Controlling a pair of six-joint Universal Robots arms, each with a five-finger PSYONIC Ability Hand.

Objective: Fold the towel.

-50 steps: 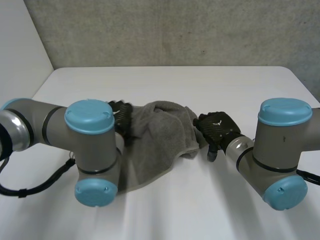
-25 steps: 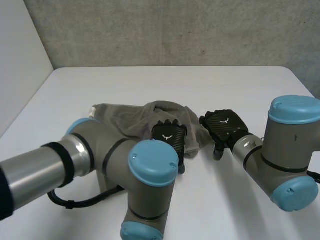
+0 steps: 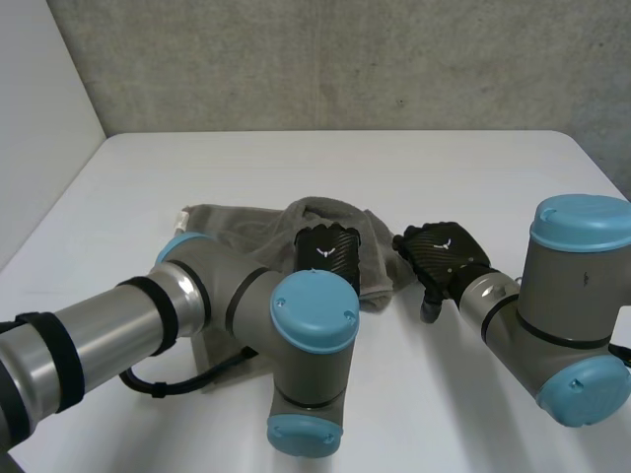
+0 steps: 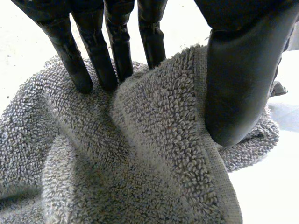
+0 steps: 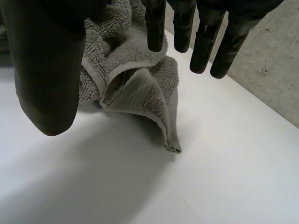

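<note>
We see the towel (image 4: 154, 140) as grey terry cloth, looped and rough, with a flat woven hem. The left robot hand (image 4: 238, 79) and the right robot hand (image 5: 44, 70) look like smooth black plastic, faintly shiny. The bench (image 5: 210, 163) is white, smooth and matt. The arm caps (image 3: 314, 308) look like satin light-blue plastic; the wall (image 3: 345, 59) looks like rough concrete.

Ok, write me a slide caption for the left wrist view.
Left hand pinches a hemmed fold of the grey towel between thumb and fingers, white table beyond.
</note>
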